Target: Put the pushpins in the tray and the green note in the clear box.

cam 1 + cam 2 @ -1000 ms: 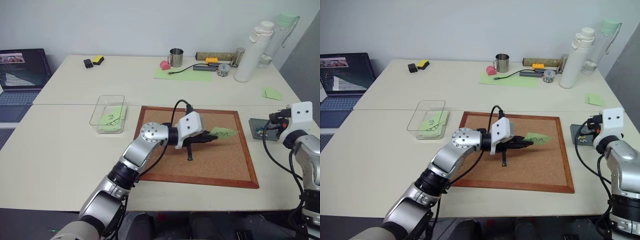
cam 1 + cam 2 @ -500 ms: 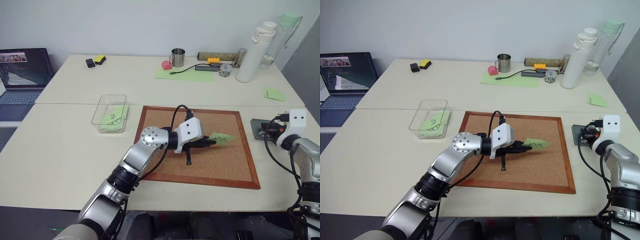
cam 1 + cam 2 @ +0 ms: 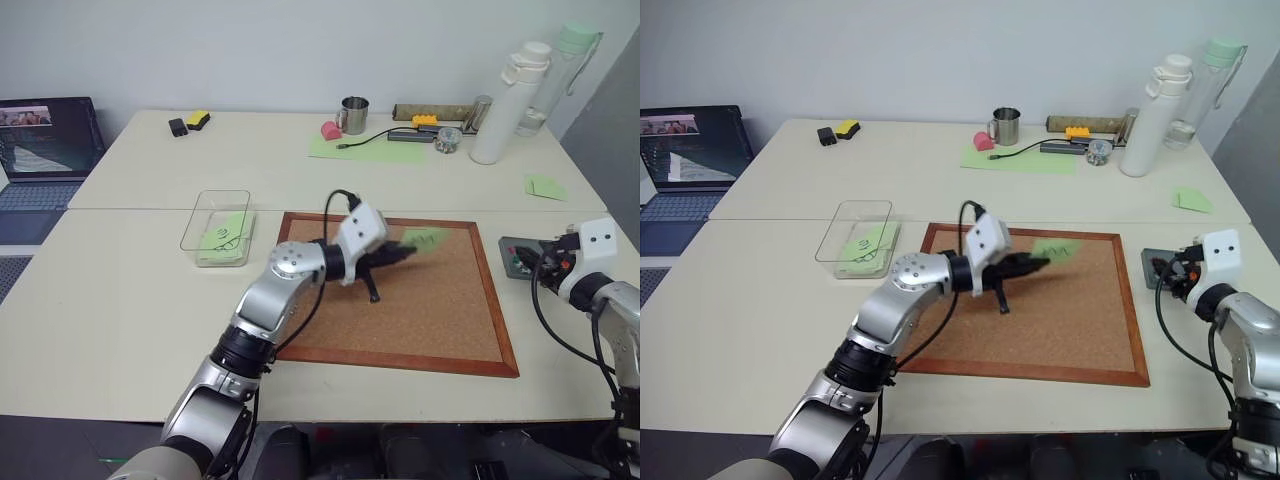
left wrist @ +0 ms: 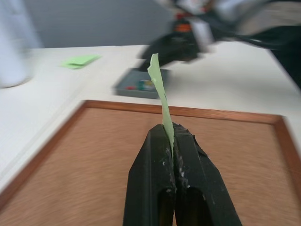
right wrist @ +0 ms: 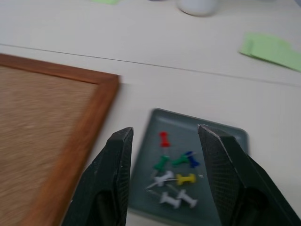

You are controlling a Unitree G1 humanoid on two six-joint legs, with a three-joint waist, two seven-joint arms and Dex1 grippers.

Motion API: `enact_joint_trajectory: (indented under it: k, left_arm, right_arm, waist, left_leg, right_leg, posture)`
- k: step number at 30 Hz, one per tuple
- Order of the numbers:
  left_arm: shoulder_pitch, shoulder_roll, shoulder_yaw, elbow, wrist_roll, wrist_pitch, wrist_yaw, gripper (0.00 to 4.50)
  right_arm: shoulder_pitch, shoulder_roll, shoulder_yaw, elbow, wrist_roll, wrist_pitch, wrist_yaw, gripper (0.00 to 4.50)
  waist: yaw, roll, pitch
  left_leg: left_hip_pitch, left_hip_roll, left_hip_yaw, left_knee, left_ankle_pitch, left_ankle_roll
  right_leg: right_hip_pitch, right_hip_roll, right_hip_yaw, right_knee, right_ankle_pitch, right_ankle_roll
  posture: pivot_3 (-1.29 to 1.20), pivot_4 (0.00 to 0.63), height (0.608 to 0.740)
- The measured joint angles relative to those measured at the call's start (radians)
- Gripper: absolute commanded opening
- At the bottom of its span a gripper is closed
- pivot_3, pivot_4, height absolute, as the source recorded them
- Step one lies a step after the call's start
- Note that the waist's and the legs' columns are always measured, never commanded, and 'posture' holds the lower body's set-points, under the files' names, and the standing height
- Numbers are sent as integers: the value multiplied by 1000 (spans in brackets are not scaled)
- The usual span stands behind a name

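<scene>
The green note (image 3: 424, 238), pinched in the closed left gripper (image 3: 398, 253), has been lifted off the corkboard (image 3: 440, 320) at frame centre, while the right gripper (image 5: 164, 155) has been parted above the tray (image 5: 225, 136) of pushpins (image 5: 175, 172), so the clear box (image 3: 216, 226) remains.

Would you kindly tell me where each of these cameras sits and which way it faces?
Head stereo pair: above, looking forward and down at the cork board, both arms in view.
Left wrist: along the shut left gripper pinching the light green sticky note, toward the small dark grey tray.
Right wrist: down between the open right gripper fingers onto that tray of coloured pushpins.
Both wrist views share tray and board.
</scene>
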Motion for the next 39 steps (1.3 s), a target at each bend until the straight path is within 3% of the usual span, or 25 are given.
enact_joint_trajectory:
  k: [3, 8, 13, 18, 22, 34, 39]
  left_arm:
    - [-10, 10, 87, -3, -9, 52, 92, 0]
    - [-34, 140, 296, 36, 92, 54, 375, 0]
    - [64, 171, 435, 12, 160, 89, 604, 0]
    - [182, 149, 453, -23, 180, 177, 688, 0]
    - [200, 144, 449, -52, 172, 203, 687, 550]
    - [115, 150, 385, -18, 161, 148, 638, 2771]
    - [41, 189, 301, 14, 116, 86, 448, 3582]
  right_arm:
    - [30, 1, 11, -157, 83, 70, 33, 2274]
    - [-51, 19, 34, -473, 345, 250, 36, 2274]
    - [-162, 61, 110, -556, 515, 362, -13, 2274]
    - [-151, 58, 186, -560, 527, 368, -21, 2274]
    - [-145, 38, 197, -556, 508, 362, -21, 2312]
    - [-128, 2, 175, -535, 498, 342, -29, 2312]
    - [-95, -40, 141, -529, 493, 333, -24, 2312]
  waist:
    - [0, 0, 0]
    - [-2, 0, 0]
    - [14, -3, 0]
    - [38, -7, 1]
    - [34, -7, 1]
    - [31, -8, 1]
    - [35, -8, 1]
  left_leg:
    - [0, 0, 0, 0, 0, 0]
    - [0, 2, -3, 0, 0, 0]
    - [-2, 0, -3, 1, 0, 0]
    - [-4, 0, -5, 2, 0, 0]
    - [-3, 0, -5, 2, 1, 1]
    - [-3, 0, -5, 1, 1, 1]
    - [-3, 0, -5, 1, 1, 1]
  right_leg:
    - [0, 0, 0, 1, 0, 0]
    - [0, 0, -2, 1, 0, 0]
    - [0, -5, -4, -1, 0, 0]
    - [0, -8, -8, 0, 0, 1]
    - [0, -7, -8, 1, 1, 1]
    - [0, -5, -7, 1, 1, 1]
    - [0, -5, -7, 0, 1, 1]
  posture:
    - [0, 150, 740]
    - [0, 150, 740]
    - [0, 150, 740]
    - [0, 150, 740]
    - [0, 150, 740]
    - [0, 150, 740]
    - [0, 150, 740]
